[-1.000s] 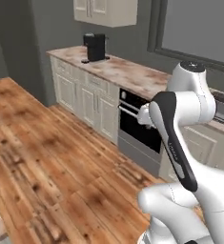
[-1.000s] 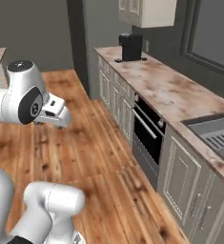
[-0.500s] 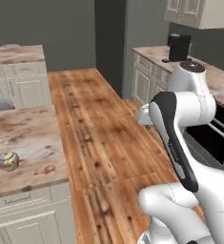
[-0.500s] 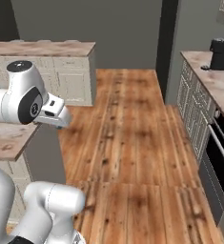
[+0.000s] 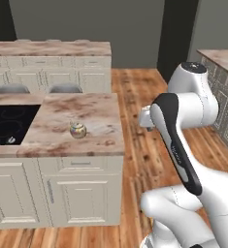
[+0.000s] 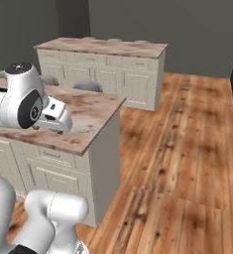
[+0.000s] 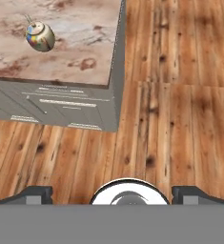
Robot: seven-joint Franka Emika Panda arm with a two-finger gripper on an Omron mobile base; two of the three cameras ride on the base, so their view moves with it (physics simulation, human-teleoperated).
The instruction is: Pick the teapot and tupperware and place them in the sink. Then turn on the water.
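The teapot (image 5: 78, 129), small, round and yellowish with coloured patches, stands on the marbled island counter (image 5: 89, 104) near its front edge. In the hand view the teapot (image 7: 39, 36) sits at the upper left, far from my gripper (image 7: 113, 193). The fingertips (image 7: 37, 193) stand wide apart and open, with nothing between them, above the wooden floor. My hand (image 6: 56, 116) hangs beside the island's right end. The tupperware, the sink and the water are out of view.
A black cooktop (image 5: 8, 121) is set into the island left of the teapot. Two grey stools (image 5: 12, 88) stand behind the island, and a second counter (image 5: 50, 48) runs further back. Wooden floor (image 6: 187, 149) stretches to the right of the island.
The whole picture has swung: the camera turned from the wall counter with the oven to the island with the teapot. The gripper stays open.
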